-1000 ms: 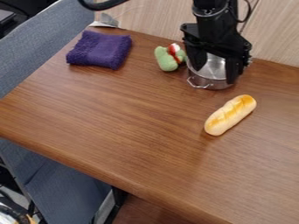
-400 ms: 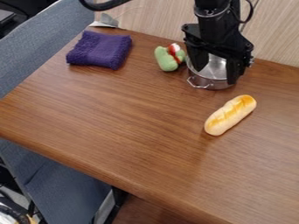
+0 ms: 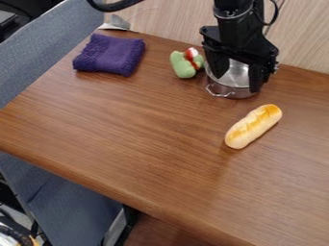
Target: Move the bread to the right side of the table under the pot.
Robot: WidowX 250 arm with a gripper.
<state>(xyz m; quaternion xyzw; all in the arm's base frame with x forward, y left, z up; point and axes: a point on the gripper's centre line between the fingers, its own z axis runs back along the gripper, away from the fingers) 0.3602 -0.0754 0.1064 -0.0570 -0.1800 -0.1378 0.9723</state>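
Bread (image 3: pixel 254 126) is lying on the R part of the tabletop (image 3: pixel 141 134), cam side of the pot (image 3: pixel 231 91) and apart from it, its long axis running diag. from lower L (near end) to upper R (far end) in view. Beyond it, the gripper (image 3: pixel 237 83) is hanging at the pot, fingers standing apart w/ no bread btwn them, so the loaf is sitting on the cam side of the fingertips and a bit to view R. Finger-to-finger line is slanting down to view R, i.e. roughly crossing the loaf's axis; prob. only a small wrist turn is wanting if a grasp or nudge comes next. Pos. is looking about right for "R side, under the pot", so the job is prob. near done, and the next move may be just a lift clear, w/ some risk of knocking the pot's rim. Farther back, the green toy (image 3: pixel 183 65) is resting just L of the pot, and the purple cloth (image 3: pixel 110 54) is lying well off to view L.
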